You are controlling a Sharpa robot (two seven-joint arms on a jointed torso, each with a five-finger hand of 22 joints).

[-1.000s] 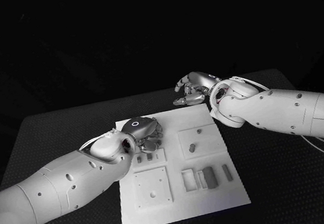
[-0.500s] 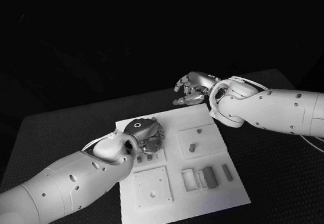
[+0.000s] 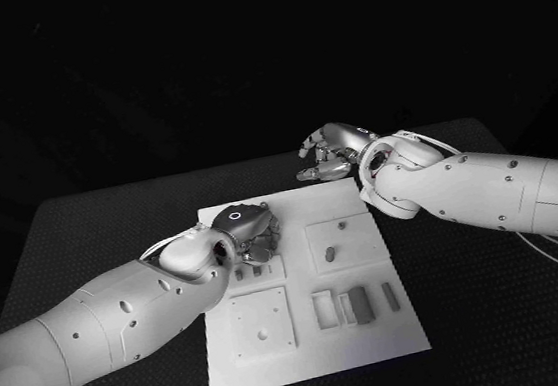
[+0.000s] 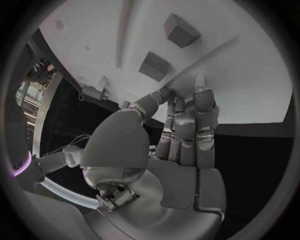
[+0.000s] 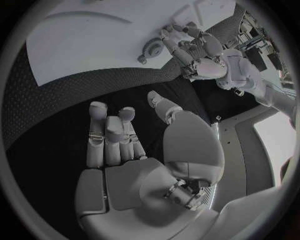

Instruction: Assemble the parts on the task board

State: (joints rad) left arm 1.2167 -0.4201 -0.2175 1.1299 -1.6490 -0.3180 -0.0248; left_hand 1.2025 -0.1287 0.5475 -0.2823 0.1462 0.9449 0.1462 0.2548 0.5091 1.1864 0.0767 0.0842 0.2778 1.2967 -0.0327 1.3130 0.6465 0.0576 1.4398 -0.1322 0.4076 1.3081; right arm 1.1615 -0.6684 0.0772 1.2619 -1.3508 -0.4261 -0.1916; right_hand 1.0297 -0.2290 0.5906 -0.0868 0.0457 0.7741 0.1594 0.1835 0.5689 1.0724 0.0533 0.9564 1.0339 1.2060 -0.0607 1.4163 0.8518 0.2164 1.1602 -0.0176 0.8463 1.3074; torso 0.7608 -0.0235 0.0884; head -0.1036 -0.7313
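Hands first: my left hand (image 3: 246, 229) is over the board's (image 3: 378, 338) far left part, fingers bent down onto the white plate. From the left wrist camera my fingertips (image 4: 199, 85) lie against the board, thumb and fingers drawn close together, and I cannot tell whether a small piece is pinched between them or not. My right hand (image 3: 335, 153) hangs just past the board's far edge, above the dark surface (image 3: 95, 225), fingers loosely curled and parted, holding nothing; the right wrist camera shows its fingers (image 5: 109, 135) over the black mat with the board's edge beyond them.

Largest after that is the board itself, lying in the middle of the surface, long side running away from me. On its near left quarter sits a square plate (image 3: 263, 324) with small holes. On the near right quarter two open white trays, a wide grey block and a thin grey bar lie side by side. Farther along, on the right half, a square recess holds two small parts (image 3: 332, 256). Just near my left hand, three tiny grey parts sit side by side on the board.
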